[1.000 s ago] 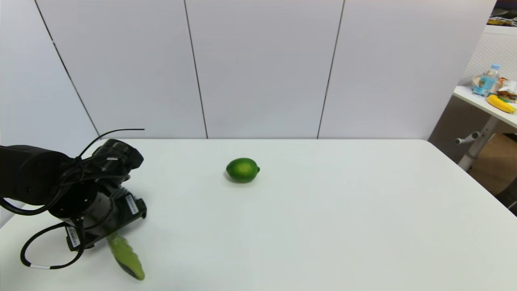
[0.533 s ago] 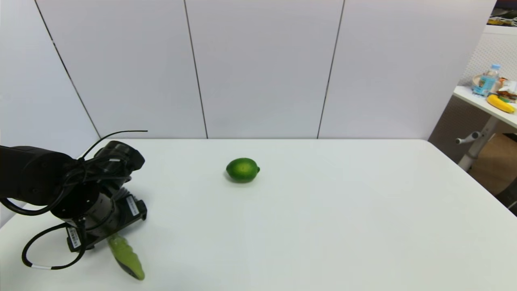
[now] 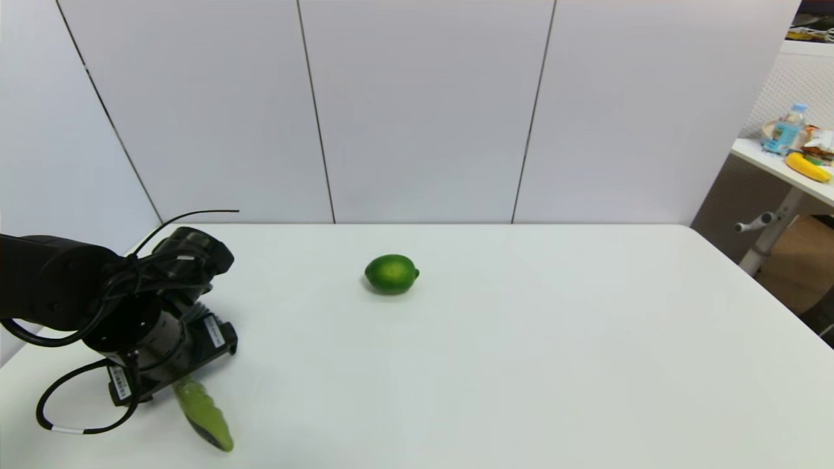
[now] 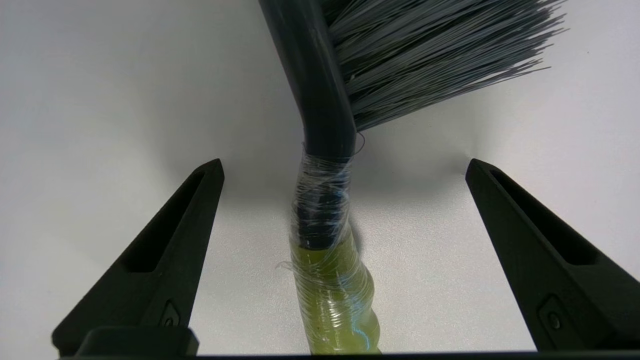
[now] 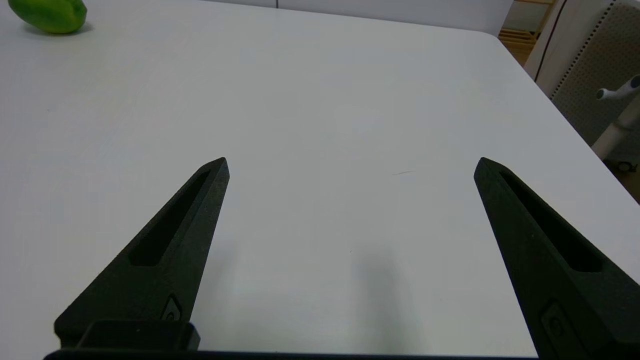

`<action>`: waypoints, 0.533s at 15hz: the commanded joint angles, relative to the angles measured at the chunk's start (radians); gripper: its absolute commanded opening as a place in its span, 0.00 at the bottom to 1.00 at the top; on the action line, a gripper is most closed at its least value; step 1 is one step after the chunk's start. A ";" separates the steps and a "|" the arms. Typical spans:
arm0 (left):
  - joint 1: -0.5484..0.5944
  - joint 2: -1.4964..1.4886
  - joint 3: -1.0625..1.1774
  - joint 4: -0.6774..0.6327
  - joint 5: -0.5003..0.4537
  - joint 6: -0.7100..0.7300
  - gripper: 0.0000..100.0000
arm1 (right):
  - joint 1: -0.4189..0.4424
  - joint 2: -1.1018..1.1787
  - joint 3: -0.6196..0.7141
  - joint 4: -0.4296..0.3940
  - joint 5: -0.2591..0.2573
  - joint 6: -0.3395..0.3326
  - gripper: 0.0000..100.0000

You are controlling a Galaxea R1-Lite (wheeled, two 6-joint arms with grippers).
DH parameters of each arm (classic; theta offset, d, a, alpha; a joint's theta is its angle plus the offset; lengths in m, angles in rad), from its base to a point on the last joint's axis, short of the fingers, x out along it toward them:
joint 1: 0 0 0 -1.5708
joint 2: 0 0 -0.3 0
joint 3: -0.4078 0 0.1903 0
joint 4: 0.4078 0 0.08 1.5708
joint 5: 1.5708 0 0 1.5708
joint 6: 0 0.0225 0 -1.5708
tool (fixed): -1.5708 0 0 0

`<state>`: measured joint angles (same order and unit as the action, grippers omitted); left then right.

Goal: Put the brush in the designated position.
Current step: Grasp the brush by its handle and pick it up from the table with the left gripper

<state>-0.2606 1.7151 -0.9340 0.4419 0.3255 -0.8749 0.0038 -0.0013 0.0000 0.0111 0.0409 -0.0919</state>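
One hand brush with dark grey bristles and a ridged lime-green handle (image 4: 320,150). One round green lime (image 3: 391,273). One white table (image 3: 521,365). On the far side table (image 3: 775,166): one yellow banana (image 3: 808,167), one clear bottle (image 3: 788,127), perhaps more.

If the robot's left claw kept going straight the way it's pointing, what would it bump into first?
Probably the hand brush with dark grey bristles and a lime-green handle. It lies on the white table, right between the open fingers of the left gripper, which points down at it. How far off it is, I can't tell.
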 commanded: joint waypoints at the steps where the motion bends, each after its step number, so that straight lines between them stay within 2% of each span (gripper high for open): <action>1: 0.000 0.001 0.000 0.003 0.003 -0.007 0.00 | 0.001 0.001 0.002 0.000 0.001 -0.002 1.00; 8: 0.000 0.001 -0.002 0.001 0.007 -0.010 0.00 | 0.001 0.001 0.002 0.000 0.001 -0.002 1.00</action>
<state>-0.2606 1.7164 -0.9351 0.4419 0.3300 -0.8798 0.0038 -0.0013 0.0000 0.0109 0.0409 -0.0928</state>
